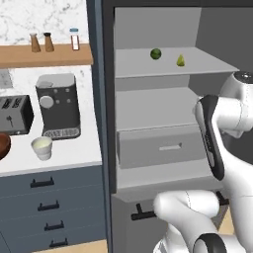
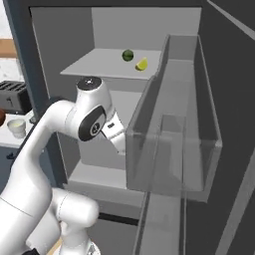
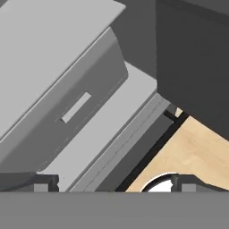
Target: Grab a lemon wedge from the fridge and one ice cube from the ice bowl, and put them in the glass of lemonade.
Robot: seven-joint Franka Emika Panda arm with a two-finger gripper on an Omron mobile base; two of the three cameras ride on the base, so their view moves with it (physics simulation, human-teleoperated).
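Observation:
The fridge (image 1: 107, 99) stands open, pale grey inside. On its upper shelf lies the small yellow-green lemon wedge (image 1: 181, 61) (image 2: 142, 64), just right of a dark green round fruit (image 1: 155, 54). On the counter to the left stands the glass of lemonade (image 1: 42, 147) (image 2: 16, 127), with the edge of the brown ice bowl (image 1: 2, 146) beside it. My gripper (image 3: 115, 184) is open and empty. It points down at the fridge's lower drawer (image 3: 76, 107), well below the wedge's shelf.
The open fridge door (image 2: 234, 124) with clear bins (image 2: 174, 149) stands close on the arm's right. A toaster (image 1: 15, 114) and a coffee machine (image 1: 58, 106) sit on the counter, with bottles on a wooden shelf (image 1: 47, 54) above. Wooden floor (image 3: 197, 152) shows below the fridge.

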